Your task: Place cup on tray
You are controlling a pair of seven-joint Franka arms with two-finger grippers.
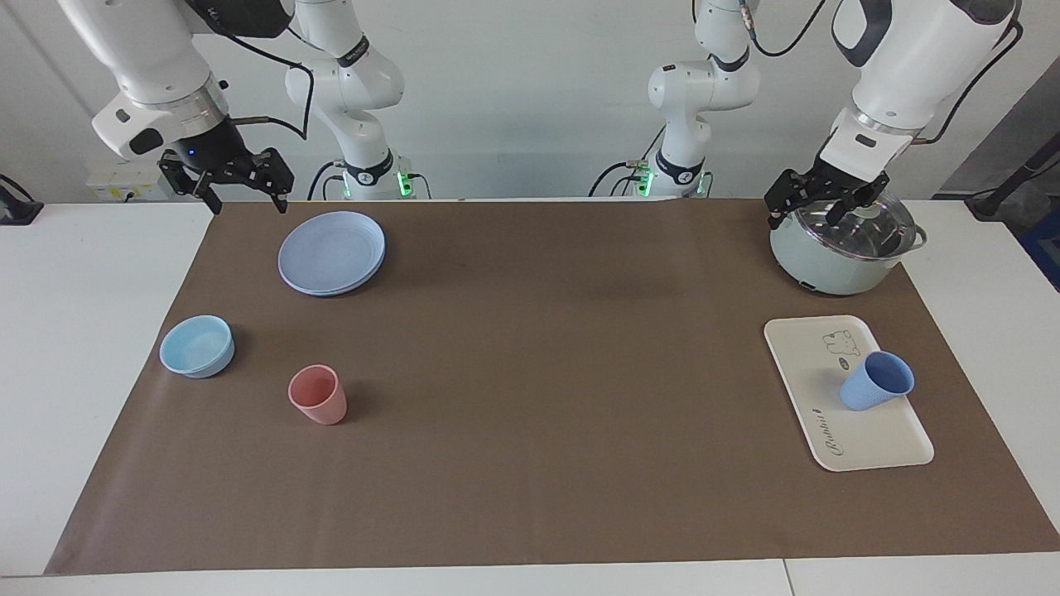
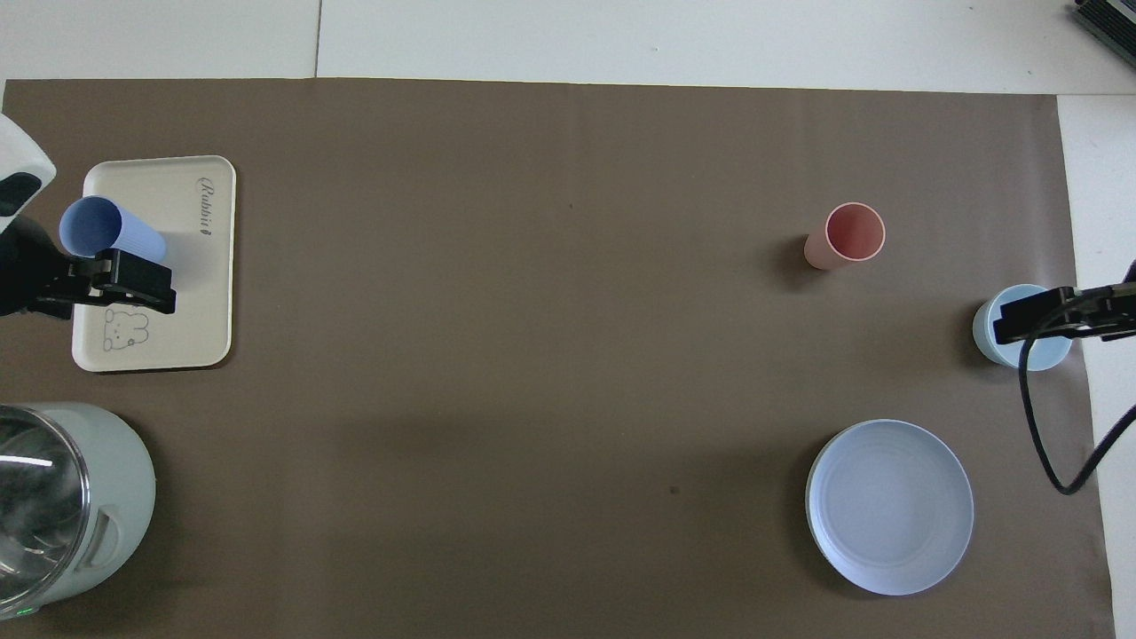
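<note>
1. At the left arm's end of the table, the cup [image 1: 876, 382] stands on the tray [image 1: 861, 443], near the middle of the tray's width and just past the bear drawing. It seems to lean toward the tray's outer long edge, though I cannot tell whether that is a true tilt or only the camera angle. Nothing touches it.

2. My left gripper [image 1: 813, 201] hangs with its fingers apart and empty over the tray; the lidded pot [image 1: 840, 248] sits nearer to the robots. From above, the same gripper [image 2: 120, 282] covers part of the tray, but the facing view shows it raised and well clear of the cup.

3. My right gripper [image 1: 240, 186] also stands spread and empty, raised over the mat at the right arm's end, by the light-blue bowl [image 1: 331, 251]. That arm waits.

4. I judge the placing done, with only the retreat in hand. To do it well, I would keep the left gripper's fingers apart and lift it straight clear, avoiding any sweep low across the tray.

5. The cup is light, so a brush from a finger would likely tip it over. I would also mind the pot's lid knob off to one side of the fingers.

6. The pink tumbler [image 1: 317, 395] and the light-blue bowl [image 1: 197, 345] stand well apart from the tray and need no attention.
</note>
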